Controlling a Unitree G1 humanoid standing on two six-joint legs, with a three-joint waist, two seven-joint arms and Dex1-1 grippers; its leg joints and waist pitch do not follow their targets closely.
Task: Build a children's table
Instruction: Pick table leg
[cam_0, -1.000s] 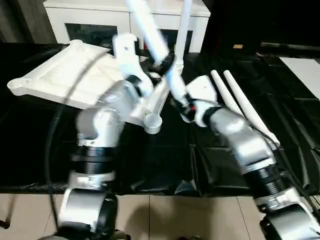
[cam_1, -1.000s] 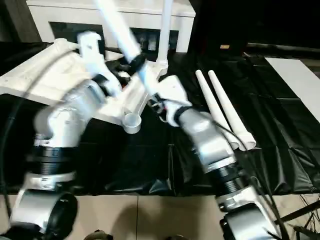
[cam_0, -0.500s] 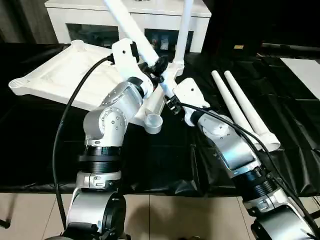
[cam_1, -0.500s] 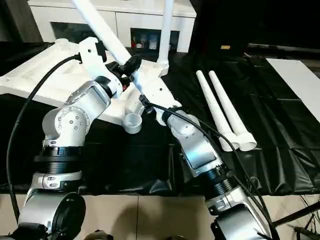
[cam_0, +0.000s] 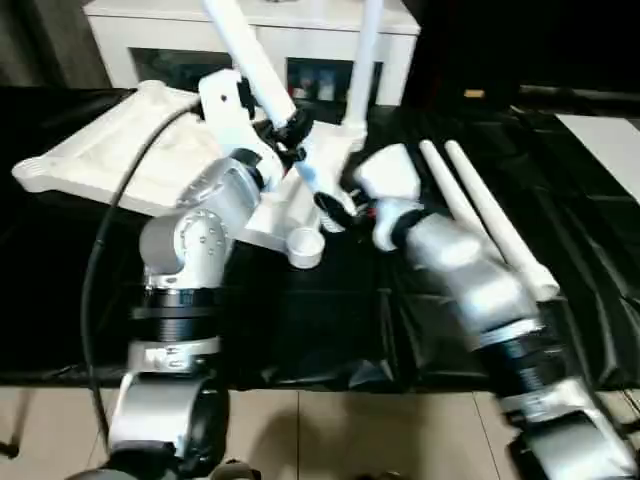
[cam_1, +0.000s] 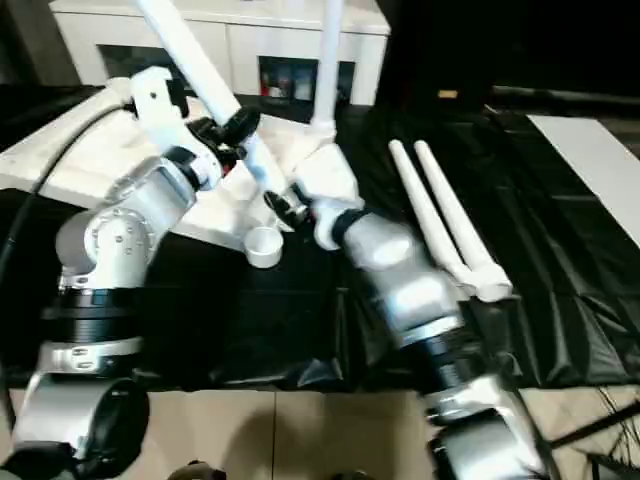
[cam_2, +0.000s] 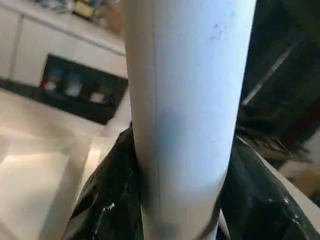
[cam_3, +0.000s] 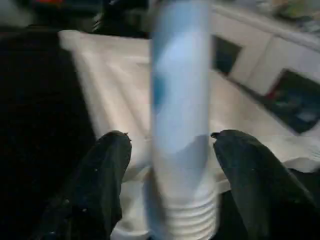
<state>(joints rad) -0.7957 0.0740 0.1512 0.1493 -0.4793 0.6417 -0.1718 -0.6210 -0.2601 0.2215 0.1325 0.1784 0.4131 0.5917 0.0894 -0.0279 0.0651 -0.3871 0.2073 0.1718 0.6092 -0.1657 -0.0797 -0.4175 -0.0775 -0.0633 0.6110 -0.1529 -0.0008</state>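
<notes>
The white tabletop lies underside up on the black-draped table. One leg stands upright in its far corner socket. My left gripper is shut on a second leg, which leans up and to the left; its black fingers press the tube from both sides. My right gripper is open around that leg's threaded lower end, with a gap beside one finger. The near corner socket is empty.
Two more legs lie side by side on the black cloth to the right of my right arm. A white glass-door cabinet stands behind the table. The table's front edge and tiled floor are below.
My left gripper has closed onto the slanted leg. My right gripper's fingers have spread apart around its lower end. The leg now leans further left.
</notes>
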